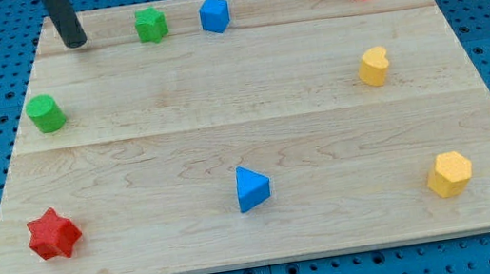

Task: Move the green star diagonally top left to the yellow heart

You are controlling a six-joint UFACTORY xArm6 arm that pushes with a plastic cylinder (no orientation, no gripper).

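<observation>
Moving near the view's top-left corner of the counter (pixel 247 79), my tip (pixel 75 44) touches no block. End effector is a plain rod, nothing to spread or pinch. Green star (pixel 150 24) sits near, to its right, blue cube (pixel 214 14) just beyond. Yellow heart (pixel 374 67) lies far right and lower. Green cylinder (pixel 46 114) sits below, slightly left of the tip; red star (pixel 53 234) lies well below.

Wooden board (pixel 250 107), eight coloured blocks
</observation>
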